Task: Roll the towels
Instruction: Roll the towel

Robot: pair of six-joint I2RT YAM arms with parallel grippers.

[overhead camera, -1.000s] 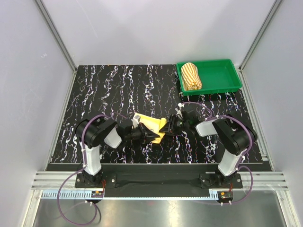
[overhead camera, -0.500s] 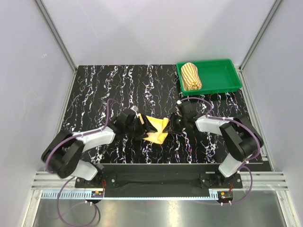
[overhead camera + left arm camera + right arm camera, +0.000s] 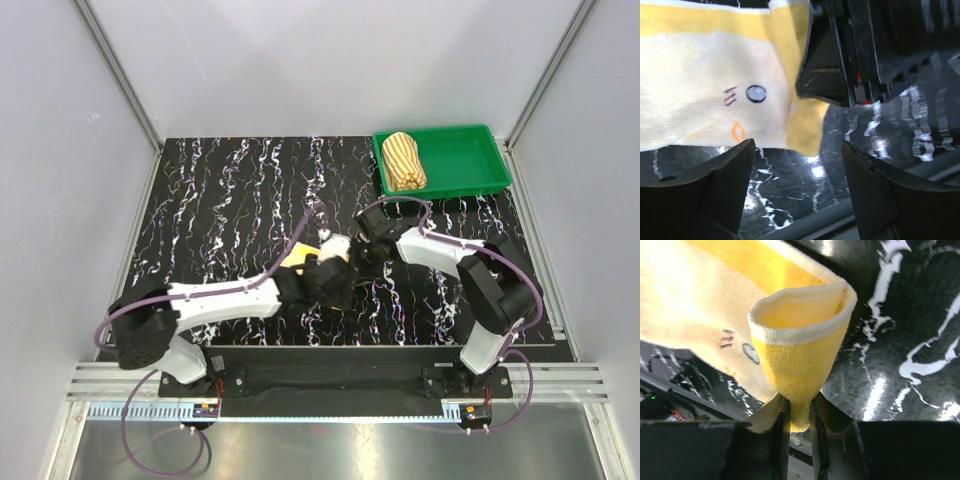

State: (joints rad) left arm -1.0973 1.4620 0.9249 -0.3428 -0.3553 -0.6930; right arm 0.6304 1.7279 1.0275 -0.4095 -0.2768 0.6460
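Right pincer (image 3: 799, 412) clamped on a raised fold of the small soft yellow towel (image 3: 700, 85), toward the black-marbled bench (image 3: 220, 200) near edge. Left pincer (image 3: 797, 160) spread wide beside it, empty.

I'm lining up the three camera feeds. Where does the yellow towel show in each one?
Top external: the yellow towel lies mid-table, mostly hidden under the left arm.
Left wrist: it fills the upper left, beyond the open left tool.
Right wrist: it sits at the centre, a fold pinched in the right tool.
Shared landmark: the black marbled table.
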